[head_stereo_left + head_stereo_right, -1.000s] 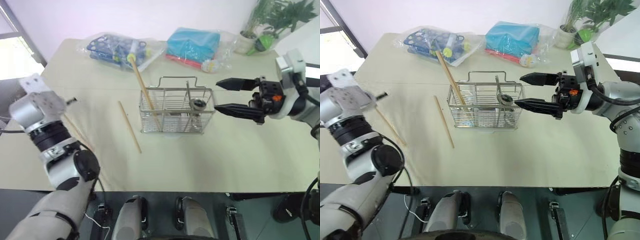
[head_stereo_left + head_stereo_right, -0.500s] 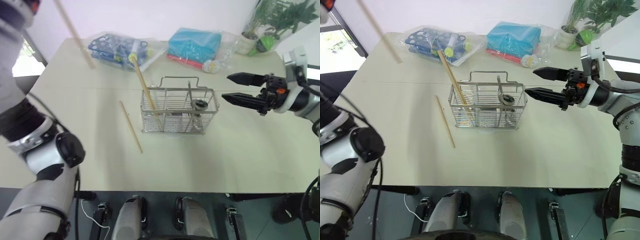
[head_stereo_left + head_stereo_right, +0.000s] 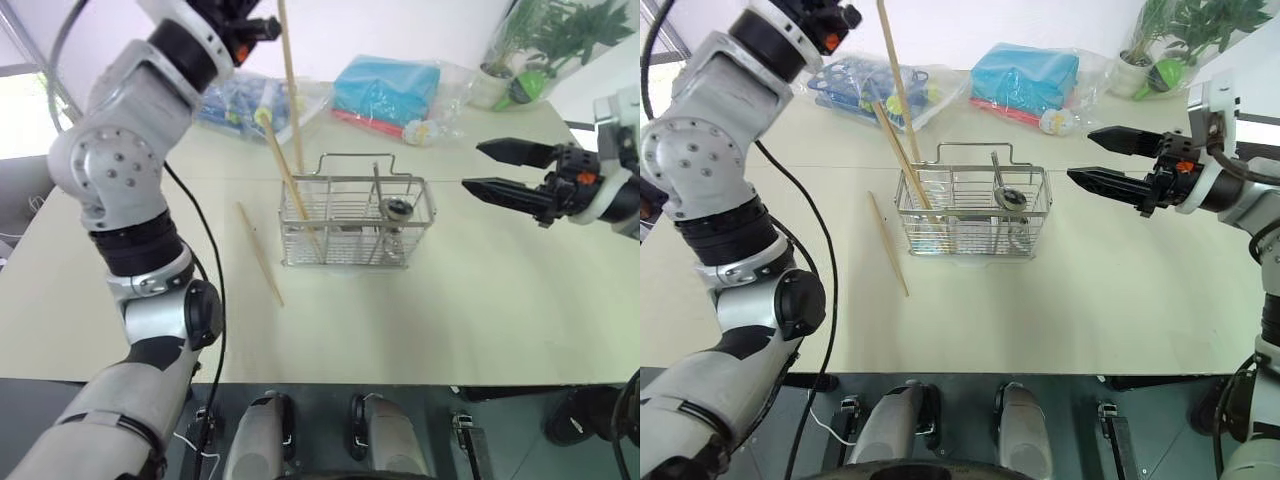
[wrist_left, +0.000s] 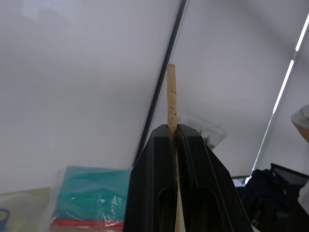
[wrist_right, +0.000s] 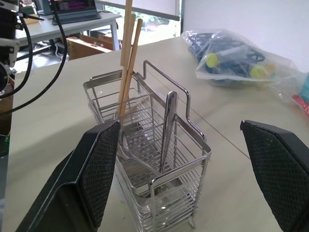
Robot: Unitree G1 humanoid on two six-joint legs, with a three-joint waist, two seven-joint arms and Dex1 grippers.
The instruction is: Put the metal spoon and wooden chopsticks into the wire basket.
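The wire basket [image 3: 352, 222] stands mid-table. The metal spoon [image 3: 397, 208] rests inside its right half, handle [image 5: 166, 123] up. One wooden chopstick [image 3: 290, 180] leans in the basket's left end, and another [image 3: 261, 254] lies flat on the table left of it. My left gripper [image 3: 270, 24] is raised high and shut on a third chopstick [image 3: 291, 90], which hangs nearly upright. Its lower end is at the basket's left rim; I cannot tell whether it is inside. My right gripper [image 3: 472, 166] hovers open to the right of the basket, holding nothing.
A blue rack in clear plastic [image 3: 232, 98] and a teal bagged packet [image 3: 386, 86] lie at the back of the table. A potted plant [image 3: 540, 45] stands at the back right. The table's front edge [image 3: 400, 380] is close to me.
My left arm swung up and to the right, carrying its chopstick from the table's left side to upright over the basket's left end. The right gripper drew slightly away from the basket.
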